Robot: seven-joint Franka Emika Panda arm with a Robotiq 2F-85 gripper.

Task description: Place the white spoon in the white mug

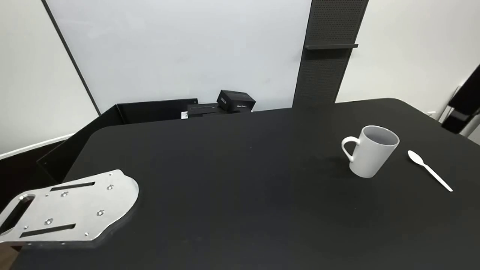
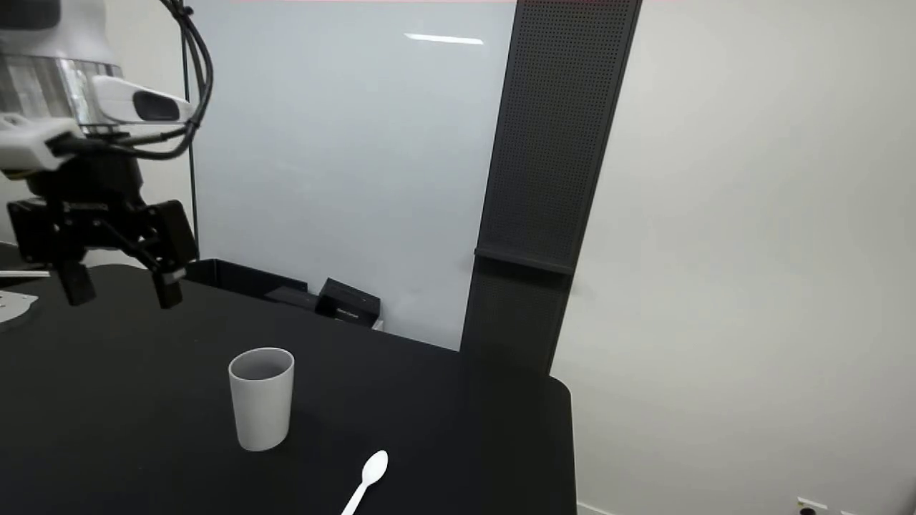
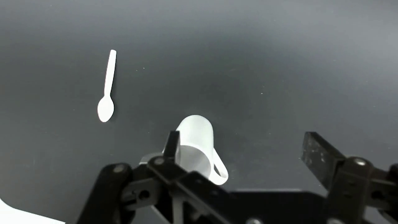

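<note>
The white spoon (image 1: 416, 157) lies flat on the black table. It also shows in an exterior view (image 2: 373, 468), its handle cut off by the frame edge, and in the wrist view (image 3: 105, 107). The white mug (image 1: 369, 159) stands upright beside the spoon; it also shows in an exterior view (image 2: 262, 411). In the wrist view the mug (image 3: 198, 132) is partly hidden by a finger. My gripper (image 2: 123, 290) is open and empty, above the table and apart from both things. In the wrist view the gripper's (image 3: 244, 145) fingers are wide apart.
A silver metal plate (image 1: 82, 210) with slots sits at the table's far end from the mug; it also shows in an exterior view (image 2: 13, 306). Black boxes (image 1: 236, 100) lie behind the table's back edge. A dark shelf panel (image 1: 326, 60) stands at the wall.
</note>
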